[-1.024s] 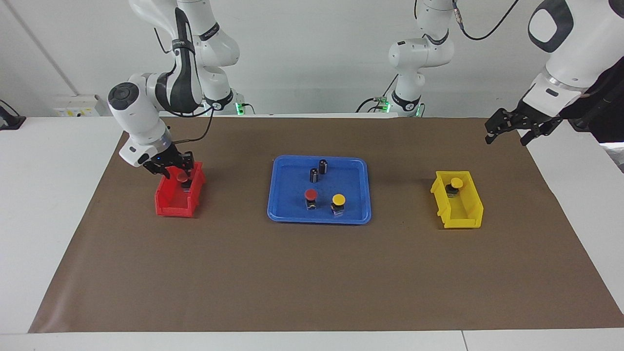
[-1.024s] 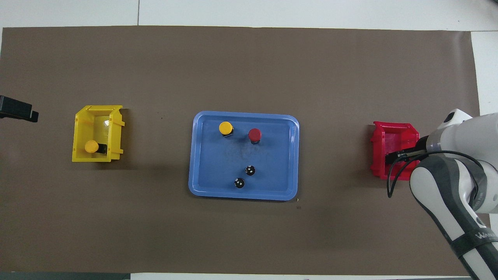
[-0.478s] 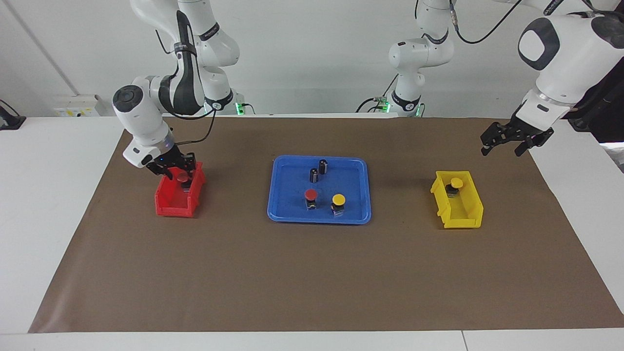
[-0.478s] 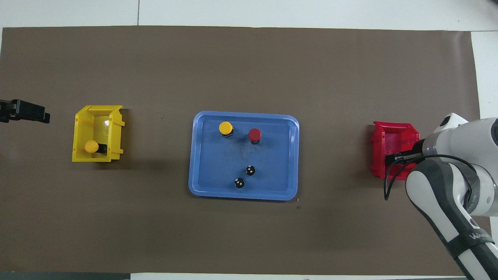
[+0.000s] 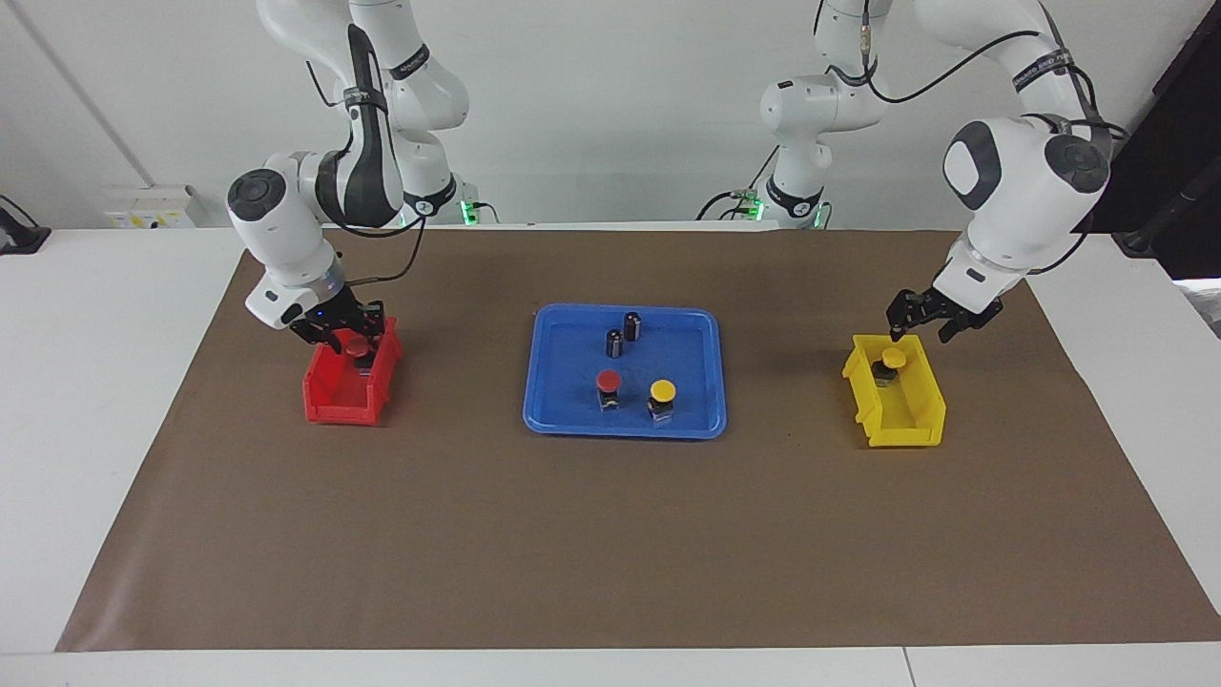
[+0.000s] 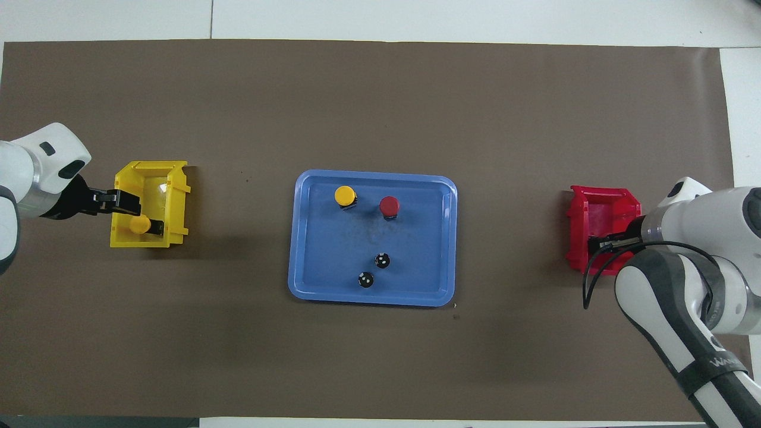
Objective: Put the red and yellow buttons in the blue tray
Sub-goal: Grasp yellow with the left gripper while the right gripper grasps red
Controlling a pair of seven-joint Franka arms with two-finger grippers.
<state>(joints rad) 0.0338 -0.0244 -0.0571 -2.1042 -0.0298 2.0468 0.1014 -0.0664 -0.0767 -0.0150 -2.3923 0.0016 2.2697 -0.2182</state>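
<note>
While two of the four buttons stand in the blue tray (image 5: 625, 431), the coming move turns on the two that sit in the bins at either end of it. At the tray's end nearer the robots stand two dark capless cylinders (image 5: 623, 334). At its farther end, side by side and apart, stand one red button (image 5: 609, 382) and one yellow button (image 5: 662, 389), both cap up.

From the tray toward the right arm's end of the table sits the red bin (image 5: 334, 405). The right gripper (image 5: 348, 334) is down at the bin's robot end, right at the second red button (image 5: 357, 346) – whether it has a grip on that cap I cannot tell.

From the tray toward the left arm's end sits the yellow bin (image 5: 901, 434), with the second yellow button (image 5: 893, 359) in its nearer end, seemingly upright on its black base. The left gripper (image 5: 918, 327) hangs over the bin wall that faces away from the tray, fingers apart and holding nothing. The button lies below it and slightly toward the tray – so I judge a short shift trayward, then a straight descent, would put the cap between the fingers.
</note>
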